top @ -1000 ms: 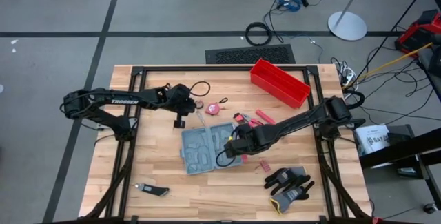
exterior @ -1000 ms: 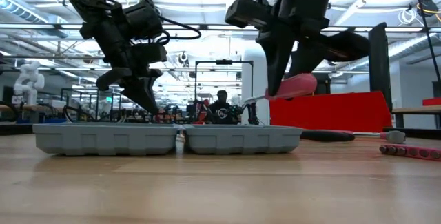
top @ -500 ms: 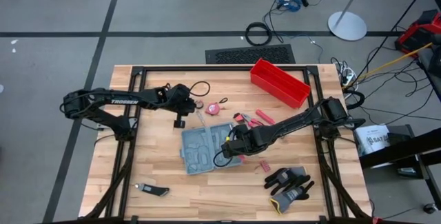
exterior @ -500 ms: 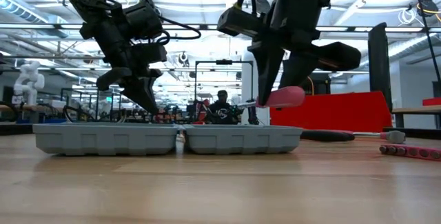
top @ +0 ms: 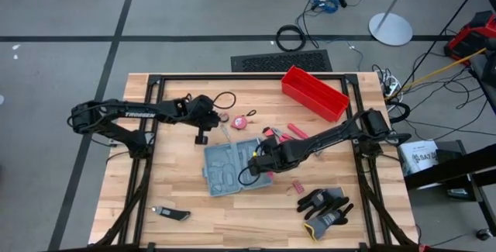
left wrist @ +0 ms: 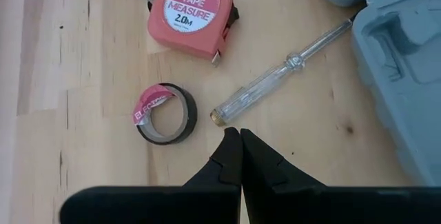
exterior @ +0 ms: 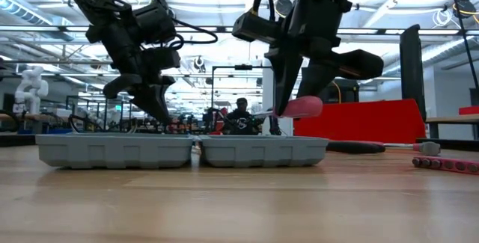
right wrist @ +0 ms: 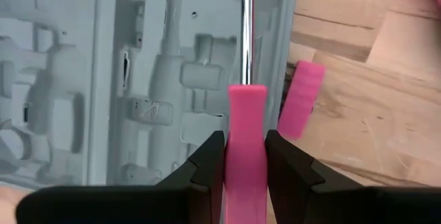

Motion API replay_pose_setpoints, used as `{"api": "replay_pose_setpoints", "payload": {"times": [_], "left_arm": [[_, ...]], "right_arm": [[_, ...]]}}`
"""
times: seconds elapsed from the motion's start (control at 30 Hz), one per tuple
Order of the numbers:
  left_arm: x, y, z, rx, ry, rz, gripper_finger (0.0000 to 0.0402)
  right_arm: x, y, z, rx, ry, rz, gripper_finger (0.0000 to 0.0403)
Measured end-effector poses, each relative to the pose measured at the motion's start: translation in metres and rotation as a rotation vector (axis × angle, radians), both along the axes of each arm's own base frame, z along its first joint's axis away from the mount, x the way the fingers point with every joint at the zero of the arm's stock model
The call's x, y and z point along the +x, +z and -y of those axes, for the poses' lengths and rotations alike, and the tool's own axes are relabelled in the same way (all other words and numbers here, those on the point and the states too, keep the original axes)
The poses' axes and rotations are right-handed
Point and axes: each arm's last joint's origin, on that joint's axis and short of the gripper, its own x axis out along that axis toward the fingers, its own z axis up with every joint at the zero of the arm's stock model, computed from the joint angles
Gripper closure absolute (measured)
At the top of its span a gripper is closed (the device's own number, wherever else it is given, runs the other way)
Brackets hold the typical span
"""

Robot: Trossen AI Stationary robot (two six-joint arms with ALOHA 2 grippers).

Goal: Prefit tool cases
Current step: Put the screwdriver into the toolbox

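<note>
The open grey-blue tool case (top: 231, 167) lies flat at the middle of the bench (top: 178, 198), its right half partly hidden beneath the right gripper (right wrist: 244, 158), whose fingers clamp a pink-handled screwdriver (right wrist: 246, 141) above the moulded slots. The left gripper (left wrist: 239, 156), fingers pressed together and empty, hovers over a clear-handled screwdriver (left wrist: 275, 79), beside a tape roll (left wrist: 164, 114) and a tape measure (left wrist: 191, 16). A red bin (top: 314, 92) sits at the far right; black gloves (top: 325, 208) lie near right.

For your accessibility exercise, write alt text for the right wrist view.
The right gripper is shut on a pink-handled screwdriver, whose metal shaft points out over the open grey tool case with its moulded slots. Beside the case, a small pink piece lies on the wooden table.
</note>
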Motion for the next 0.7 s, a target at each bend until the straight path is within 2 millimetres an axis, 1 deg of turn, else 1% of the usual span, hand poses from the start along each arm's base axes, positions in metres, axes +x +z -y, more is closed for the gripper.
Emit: {"api": "replay_pose_setpoints", "payload": {"times": [0.2,0.57,0.7], "left_arm": [[-0.005,-0.010,0.001,0.000,0.003,0.000,0.0400],[-0.006,-0.012,0.001,0.003,0.007,0.009,0.0400],[-0.006,-0.012,0.001,0.003,0.007,0.009,0.0400]], "right_arm": [[0.007,-0.015,-0.002,0.024,0.008,-0.011,0.0327],[0.008,-0.014,0.004,0.010,0.021,-0.007,0.0327],[0.005,-0.009,0.008,-0.013,0.030,-0.020,0.0327]]}}
